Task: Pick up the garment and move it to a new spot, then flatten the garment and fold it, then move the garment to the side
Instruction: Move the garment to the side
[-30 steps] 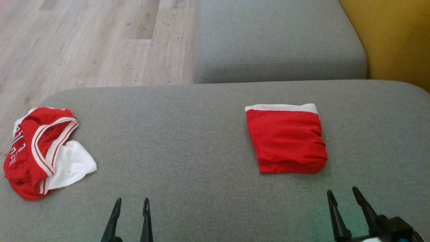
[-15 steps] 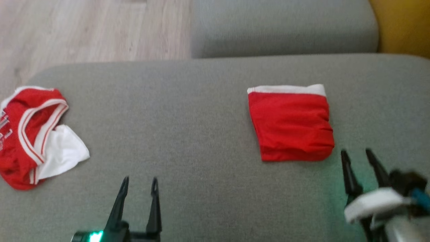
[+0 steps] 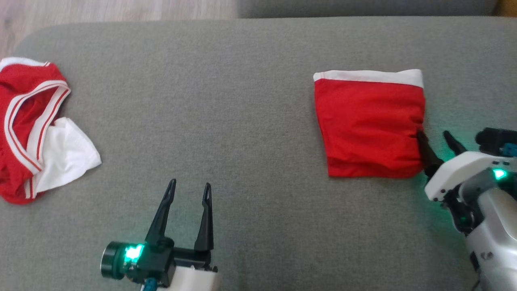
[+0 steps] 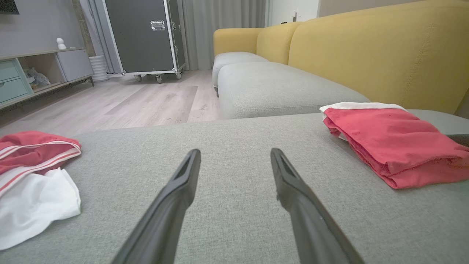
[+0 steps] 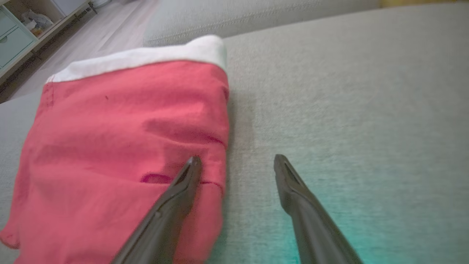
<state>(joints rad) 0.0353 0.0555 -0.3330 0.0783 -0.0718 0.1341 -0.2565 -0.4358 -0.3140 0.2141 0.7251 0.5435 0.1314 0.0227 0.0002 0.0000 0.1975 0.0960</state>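
Right gripper (image 3: 432, 135) spread, straddling right edge of folded red cloth garment (image 3: 369, 125); risking catching top layer only, unfolding it.

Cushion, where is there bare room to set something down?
The widest bare stretch of cushion lies between the jersey and the folded garment, beyond the left hand. It is crowded at that garment's right edge, by the right hand.
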